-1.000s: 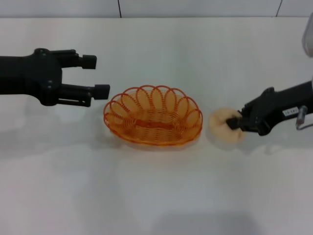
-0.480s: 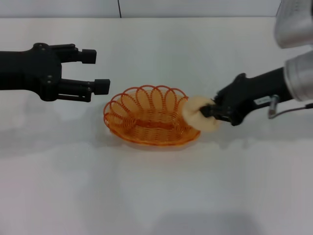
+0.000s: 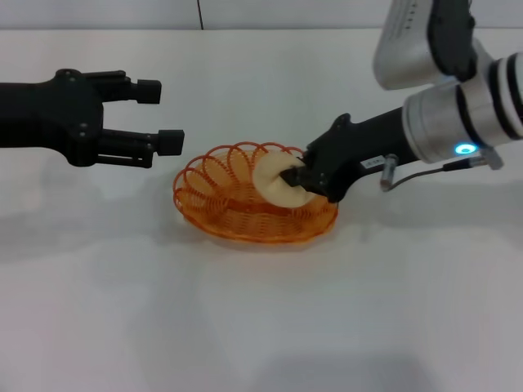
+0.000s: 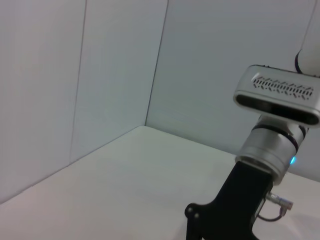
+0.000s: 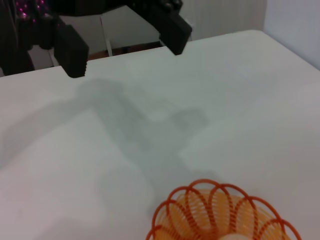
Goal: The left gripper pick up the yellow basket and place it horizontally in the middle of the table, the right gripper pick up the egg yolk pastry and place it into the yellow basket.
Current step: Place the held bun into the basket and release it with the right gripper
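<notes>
The yellow basket (image 3: 237, 208) lies lengthwise in the middle of the white table (image 3: 261, 327); its rim also shows in the right wrist view (image 5: 220, 215). My right gripper (image 3: 296, 178) is shut on the egg yolk pastry (image 3: 274, 184) and holds it over the basket's right half, above its floor. My left gripper (image 3: 159, 114) is open and empty, hovering left of the basket and apart from it. It shows large at the top of the right wrist view (image 5: 125, 42). The left wrist view shows only the right arm (image 4: 240, 200), tabletop and walls.
The table's far edge meets a pale wall (image 3: 261, 12). The right arm's silver-white segment (image 3: 458, 114) reaches in from the upper right. Bare tabletop lies in front of the basket and on both sides.
My right gripper lifted the pastry off the table right of the basket and carried it left over the basket. The left gripper hardly moved and stayed open.
</notes>
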Robot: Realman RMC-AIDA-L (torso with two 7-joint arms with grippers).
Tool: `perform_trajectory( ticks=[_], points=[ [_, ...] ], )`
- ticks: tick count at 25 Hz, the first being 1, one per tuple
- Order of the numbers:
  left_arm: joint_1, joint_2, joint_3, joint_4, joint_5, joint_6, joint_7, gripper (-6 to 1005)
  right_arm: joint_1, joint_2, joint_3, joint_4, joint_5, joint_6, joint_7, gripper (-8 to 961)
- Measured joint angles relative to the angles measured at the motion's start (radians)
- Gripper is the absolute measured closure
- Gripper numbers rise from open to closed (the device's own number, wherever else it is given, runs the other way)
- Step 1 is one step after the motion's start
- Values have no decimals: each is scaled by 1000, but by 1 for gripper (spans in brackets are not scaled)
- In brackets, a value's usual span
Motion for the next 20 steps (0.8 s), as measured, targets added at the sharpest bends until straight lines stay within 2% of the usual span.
perform_trajectory(
  ticks=[9, 19, 20],
  points=[
    [-3, -4, 6, 1, -3, -6, -4, 111, 13, 1, -56, 50, 20, 98, -21, 898],
    [1, -6, 6, 1, -4, -5, -7, 112, 6, 1, -61, 65, 99, 106, -111, 900],
    [1, -6, 6, 1, -4, -5, -7, 112, 6, 1, -61, 68, 101, 105, -112, 878]
  ],
)
